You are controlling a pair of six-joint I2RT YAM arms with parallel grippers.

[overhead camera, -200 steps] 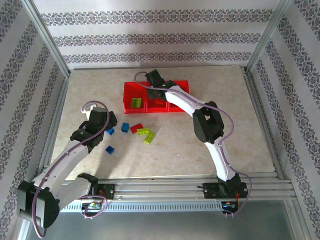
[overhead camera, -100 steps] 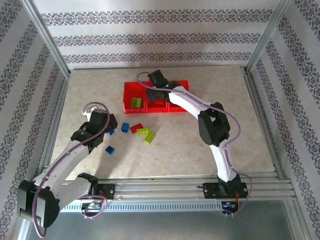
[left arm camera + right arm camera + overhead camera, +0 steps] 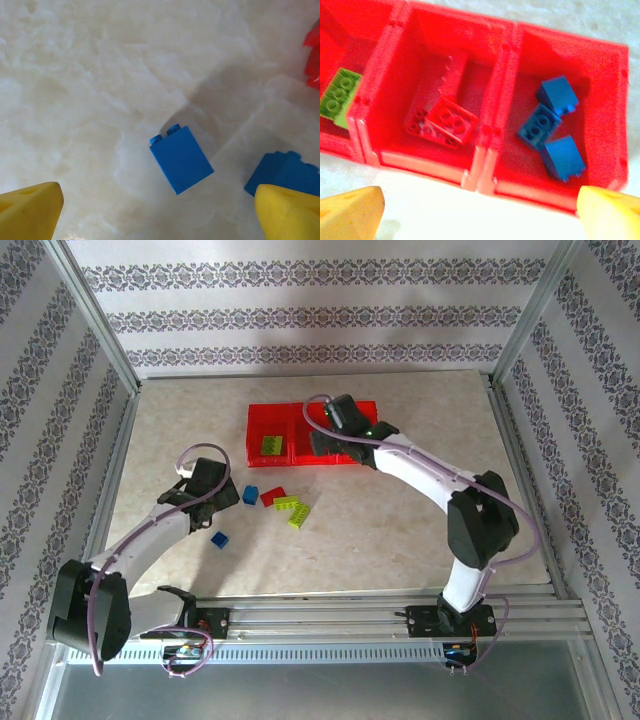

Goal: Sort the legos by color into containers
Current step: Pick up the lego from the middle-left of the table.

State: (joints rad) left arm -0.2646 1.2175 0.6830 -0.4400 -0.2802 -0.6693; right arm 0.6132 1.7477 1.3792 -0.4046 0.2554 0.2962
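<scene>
Currently the left end effector (image 3: 159, 212), fingers spread, hovers above a blue lego brick (image 3: 181, 159) lying on the worktop (image 3: 75, 75), with a second blue brick (image 3: 280, 172) just beside it. The right end effector (image 3: 480, 212) hangs spread and empty over the red tray (image 3: 492, 130), whose right bin holds blue bricks (image 3: 540, 127). The likely next move is to lower, straddle the brick, close on it and carry it there. No writing is legible.

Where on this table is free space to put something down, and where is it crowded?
Bare table lies right of the containers, left of them, and between the loose legos and the right arm. Crowded: before the containers, around the legos and left arm.
</scene>
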